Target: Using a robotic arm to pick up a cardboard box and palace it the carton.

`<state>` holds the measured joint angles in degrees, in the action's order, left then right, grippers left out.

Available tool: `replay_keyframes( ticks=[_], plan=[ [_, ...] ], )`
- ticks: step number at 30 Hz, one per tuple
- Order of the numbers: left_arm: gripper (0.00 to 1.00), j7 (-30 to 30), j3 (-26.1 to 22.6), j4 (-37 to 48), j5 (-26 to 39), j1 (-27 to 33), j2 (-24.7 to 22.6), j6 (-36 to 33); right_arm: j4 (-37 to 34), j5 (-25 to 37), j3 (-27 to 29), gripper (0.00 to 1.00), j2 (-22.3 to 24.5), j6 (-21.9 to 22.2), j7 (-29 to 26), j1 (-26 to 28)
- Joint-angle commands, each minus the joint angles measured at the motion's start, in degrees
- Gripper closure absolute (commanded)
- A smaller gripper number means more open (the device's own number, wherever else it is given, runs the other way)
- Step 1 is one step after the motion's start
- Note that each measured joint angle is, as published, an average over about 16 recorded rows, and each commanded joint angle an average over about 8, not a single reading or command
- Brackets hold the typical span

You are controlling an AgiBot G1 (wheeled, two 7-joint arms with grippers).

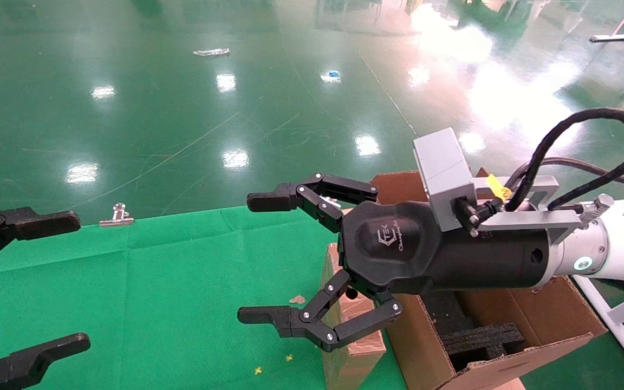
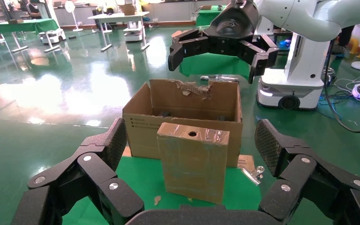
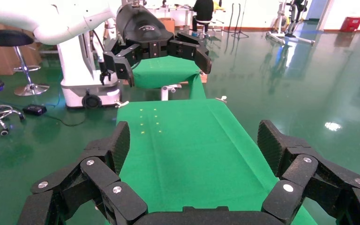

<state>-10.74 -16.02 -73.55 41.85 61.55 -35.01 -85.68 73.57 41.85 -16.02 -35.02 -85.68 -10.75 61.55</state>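
Right gripper (image 1: pixel 244 259), jaws spread wide and empty, hovers above the cardboard box (image 1: pixel 351 330), which stands upright just short of the carton (image 1: pixel 550 325). I judge it light, stiff, tape-slick: grip its narrow faces. Left gripper (image 1: pixel 82 281) idles open.

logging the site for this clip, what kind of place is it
Probably a robotics lab or workshop hall: a glossy green floor, more green-covered tables further back, and another white robot base parked beside the workspace.
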Motion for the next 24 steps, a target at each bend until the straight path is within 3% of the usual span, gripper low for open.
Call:
replay_keyframes(
  ticks=[1, 17, 24],
  plan=[
    [0.00, 0.00, 0.00, 0.00, 0.00, 0.00, 0.00, 0.00, 0.00, 0.00, 0.00, 0.00, 0.00, 0.00, 0.00, 0.00],
    [0.00, 0.01, -0.02, 0.02, -0.01, 0.01, 0.00, 0.00, 0.44, 1.14, -0.61, 0.00, 0.11, 0.24, -0.63, 0.12],
    [0.00, 0.03, -0.04, 0.05, -0.02, 0.03, 0.00, -0.01, 3.60, 14.18, -7.26, 0.00, -1.03, 0.66, -6.99, 5.62]
  ],
)
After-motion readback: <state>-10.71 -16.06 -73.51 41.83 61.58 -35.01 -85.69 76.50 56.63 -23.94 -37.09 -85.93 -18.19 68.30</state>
